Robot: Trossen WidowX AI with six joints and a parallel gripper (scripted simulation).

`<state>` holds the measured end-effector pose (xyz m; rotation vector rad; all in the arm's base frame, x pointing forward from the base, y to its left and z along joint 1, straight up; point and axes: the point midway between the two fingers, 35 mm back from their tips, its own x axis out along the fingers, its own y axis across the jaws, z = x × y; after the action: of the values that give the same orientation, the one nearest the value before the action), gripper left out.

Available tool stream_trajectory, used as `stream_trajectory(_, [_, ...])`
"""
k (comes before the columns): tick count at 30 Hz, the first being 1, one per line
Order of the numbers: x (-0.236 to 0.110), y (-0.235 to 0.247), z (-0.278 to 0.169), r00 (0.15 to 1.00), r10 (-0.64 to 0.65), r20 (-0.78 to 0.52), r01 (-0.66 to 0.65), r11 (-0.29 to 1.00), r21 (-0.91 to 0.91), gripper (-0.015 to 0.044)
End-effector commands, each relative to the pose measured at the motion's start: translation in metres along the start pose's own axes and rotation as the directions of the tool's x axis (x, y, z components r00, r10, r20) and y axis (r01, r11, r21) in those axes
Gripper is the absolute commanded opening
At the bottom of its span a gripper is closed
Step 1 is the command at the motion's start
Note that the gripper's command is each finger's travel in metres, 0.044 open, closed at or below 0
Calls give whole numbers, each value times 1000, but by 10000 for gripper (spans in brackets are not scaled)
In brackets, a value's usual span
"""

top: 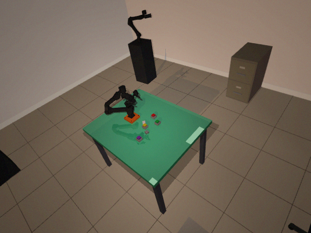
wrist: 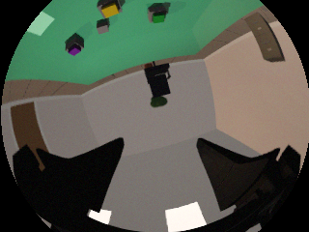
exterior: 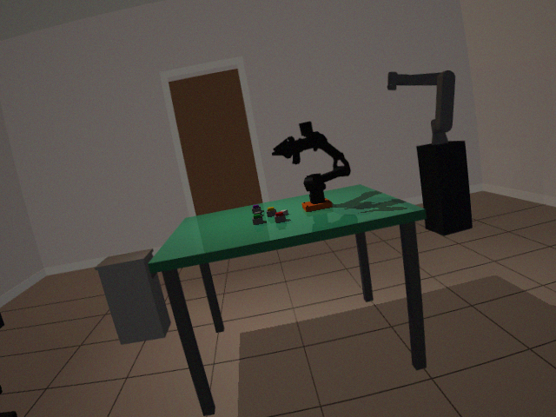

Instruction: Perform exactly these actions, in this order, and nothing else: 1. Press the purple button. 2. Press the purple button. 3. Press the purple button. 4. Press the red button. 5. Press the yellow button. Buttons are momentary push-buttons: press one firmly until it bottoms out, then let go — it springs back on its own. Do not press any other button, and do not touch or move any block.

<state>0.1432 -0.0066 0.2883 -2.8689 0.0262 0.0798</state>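
Observation:
The purple button [top: 138, 137] [exterior: 255, 207] [wrist: 74, 50] sits on a grey base, nearest the front left table edge in the top view. The yellow button [top: 145, 124] [exterior: 270, 208] [wrist: 110, 10] stands between it and the red button [top: 153, 115] [exterior: 280, 214]. The red button does not show in the wrist view. My gripper [top: 139, 103] [exterior: 273, 153] [wrist: 160, 142] is open with nothing between its fingers. It is raised high above the table, away from all the buttons, and points roughly level.
A green button [top: 157, 121] [exterior: 257, 216] [wrist: 158, 18] stands beside the red one. A small white block [top: 144, 122] [exterior: 284, 211] is close behind the yellow button. A small grey block [top: 146, 132] [wrist: 102, 26] lies between the yellow and purple buttons.

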Motion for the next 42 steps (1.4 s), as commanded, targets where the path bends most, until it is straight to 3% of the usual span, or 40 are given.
stream_trajectory(1, [1, 0, 0, 1000, 9, 2, -9, 1000, 0, 400])
stream_trajectory(11, [32, 5, -9, 957, 229, 176, -268, 932, 245, 400])
stream_trajectory(20, [68, 18, -10, 846, 388, 365, -529, 689, 496, 400])
stream_trajectory(27, [98, 41, -4, 713, 480, 511, -691, 357, 629, 400])
stream_trajectory(32, [119, 65, 3, 598, 517, 612, -739, 61, 671, 400])
stream_trajectory(37, [136, 94, 13, 474, 525, 707, -705, -255, 662, 400])
stream_trajectory(42, [149, 129, 26, 349, 499, 793, -576, -553, 602, 400])
